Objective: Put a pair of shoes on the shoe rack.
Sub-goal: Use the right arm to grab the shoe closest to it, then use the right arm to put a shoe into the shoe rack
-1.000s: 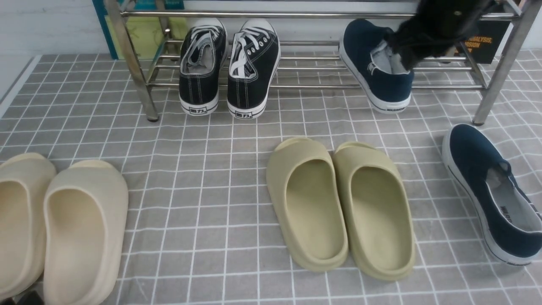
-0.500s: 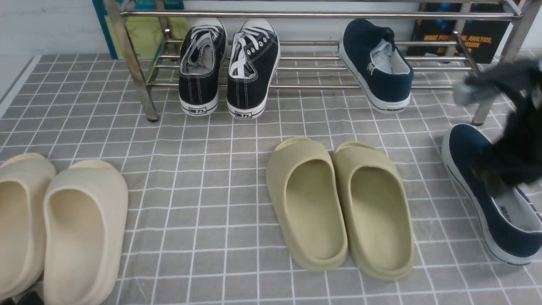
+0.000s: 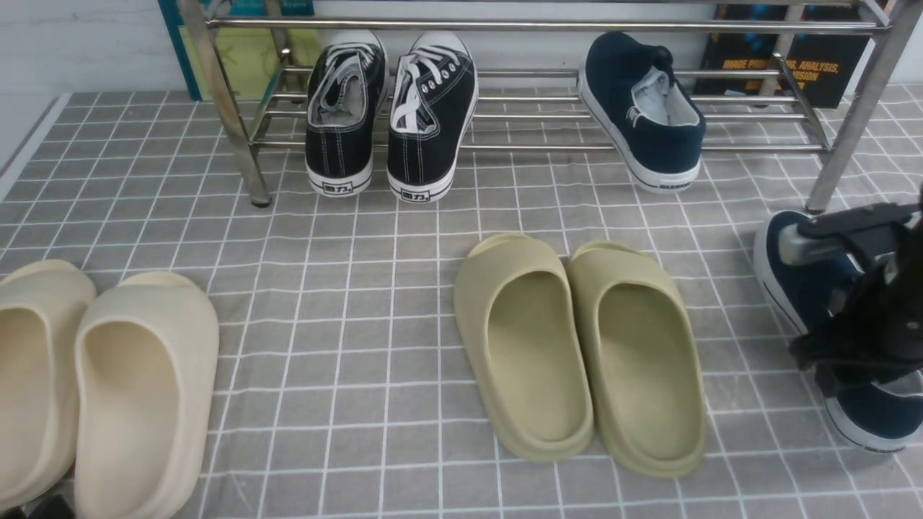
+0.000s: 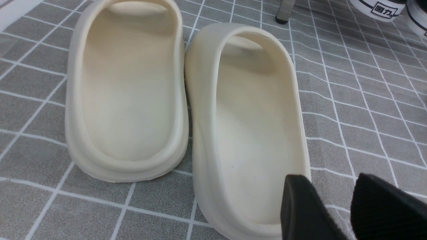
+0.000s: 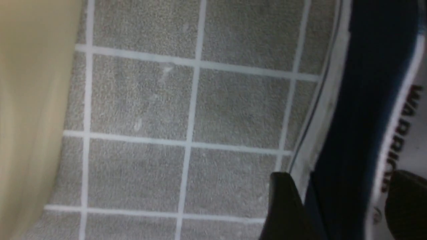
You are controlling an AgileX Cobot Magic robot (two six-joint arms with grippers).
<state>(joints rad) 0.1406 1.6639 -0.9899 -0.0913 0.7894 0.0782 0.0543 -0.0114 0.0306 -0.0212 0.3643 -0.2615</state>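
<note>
Navy canvas shoes are your job, but nearest you the left tool [image 4: 333, 178] stands part open beside a cream slipper [image 4: 257, 133], holding nothing. Further out, on the checked surface [image 3: 324, 346], 1 navy shoe [image 3: 797, 285] lies to your right. Your right tool [image 5: 340, 180] is spread nearly wide over its side wall, 1 finger outside and 1 over the lining; you can't tell whether either touches yet. Expect a light shoe: soft, foldable canvas on a stiffer, grippy rubber sole. Take the side wall low, near the sole, since the collar alone could crumple and let the heel swing. Furthest away, its mate [image 3: 670, 148] already sits toe-in on the lower bars of the rack [image 3: 779, 148], heel overhanging the front.
</note>
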